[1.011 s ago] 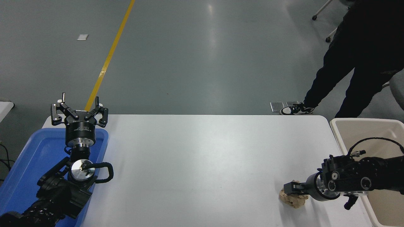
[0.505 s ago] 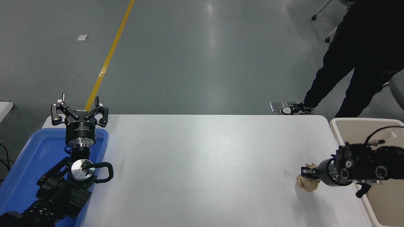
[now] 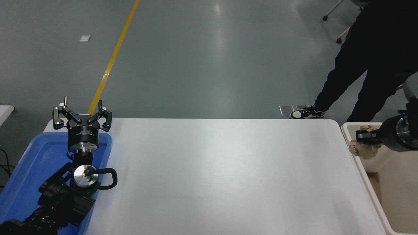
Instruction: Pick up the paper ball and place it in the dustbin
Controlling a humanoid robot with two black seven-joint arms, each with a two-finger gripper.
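My right gripper comes in from the right edge and is shut on the tan-brown paper ball. It holds the ball in the air over the far-left rim of the cream-beige dustbin, which stands against the table's right edge. The ball hangs below the gripper's fingers, partly over the bin's inside. My left gripper is parked at the lower left, open and empty, pointing away over the far end of the blue tray.
A shallow blue tray lies at the table's left edge under the left arm. A person in dark clothes stands beyond the table's far right corner. The white table spans the middle.
My right gripper has lifted the paper ball off the table and carried it right and away, from the table's near right part to above the dustbin's rim. The left arm has not moved.
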